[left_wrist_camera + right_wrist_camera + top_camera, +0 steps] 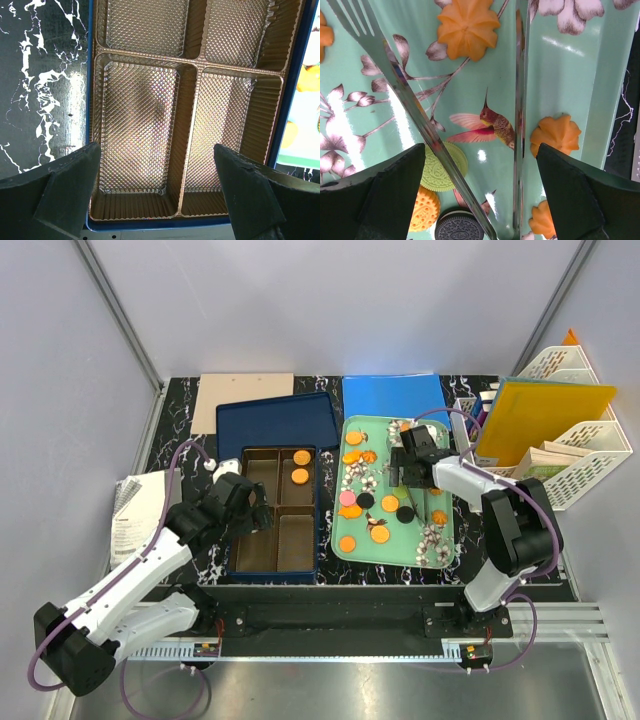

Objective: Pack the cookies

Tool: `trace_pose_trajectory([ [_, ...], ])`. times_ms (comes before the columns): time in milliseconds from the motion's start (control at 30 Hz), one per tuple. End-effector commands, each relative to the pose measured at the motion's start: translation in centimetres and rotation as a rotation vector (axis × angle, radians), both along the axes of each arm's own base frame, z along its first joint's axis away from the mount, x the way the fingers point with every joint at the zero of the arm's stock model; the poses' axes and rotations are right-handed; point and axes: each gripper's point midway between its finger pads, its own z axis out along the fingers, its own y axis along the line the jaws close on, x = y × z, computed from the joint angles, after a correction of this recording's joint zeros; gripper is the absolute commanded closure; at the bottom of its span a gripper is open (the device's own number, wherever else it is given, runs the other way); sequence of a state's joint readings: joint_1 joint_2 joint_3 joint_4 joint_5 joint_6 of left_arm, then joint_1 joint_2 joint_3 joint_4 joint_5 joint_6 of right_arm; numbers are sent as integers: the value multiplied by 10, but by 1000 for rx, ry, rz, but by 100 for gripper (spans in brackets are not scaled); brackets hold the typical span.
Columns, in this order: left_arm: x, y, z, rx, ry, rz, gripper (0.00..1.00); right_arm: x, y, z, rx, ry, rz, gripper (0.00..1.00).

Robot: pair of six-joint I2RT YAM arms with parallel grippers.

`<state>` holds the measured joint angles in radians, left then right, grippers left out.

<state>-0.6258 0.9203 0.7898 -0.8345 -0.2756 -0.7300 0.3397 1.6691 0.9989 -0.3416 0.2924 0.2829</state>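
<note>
Cookies (pixel 351 456) in orange, pink, green and black lie scattered on the mint-green tray (pixel 442 553). Two orange ones (pixel 301 466) sit in the far right compartment of the gold insert (pixel 282 541) in the blue box. My left gripper (pixel 250 508) hangs open over the insert's (pixel 145 110) empty near compartments, holding nothing. My right gripper (pixel 407 468) is open low over the green tray (pixel 555 65), straddling metal tongs (pixel 410 105) that lie there. A green cookie (pixel 440 167), an orange one (pixel 425 209) and a black one (pixel 459 227) lie by its left finger.
The box's blue lid (pixel 280 420) lies behind it, beside a tan board (pixel 245 400) and a blue folder (pixel 390 398). White file racks with a yellow folder (pixel 545 420) stand at the right. Papers (pixel 135 515) lie at the left edge.
</note>
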Motion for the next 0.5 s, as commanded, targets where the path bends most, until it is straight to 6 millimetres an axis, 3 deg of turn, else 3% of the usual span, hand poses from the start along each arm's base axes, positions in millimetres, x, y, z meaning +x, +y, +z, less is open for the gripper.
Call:
trace_pose_trajectory([
  [0,7,-9,8,-31,-34,-26,1,12,5,-3,34,-2,-17,2],
  [267,8,-7,8,-25,-40,-23,1,7,1,-21,39,76,-57,16],
  [367,8,-8,9,-24,-41,-25,1,3,-5,-23,34,93,-87,33],
  [400,8,-7,8,-22,-39,-24,1,2,-6,-23,35,96,-99,44],
  [467,9,-8,9,-23,-42,-25,1,0,-10,-21,22,94,-118,51],
])
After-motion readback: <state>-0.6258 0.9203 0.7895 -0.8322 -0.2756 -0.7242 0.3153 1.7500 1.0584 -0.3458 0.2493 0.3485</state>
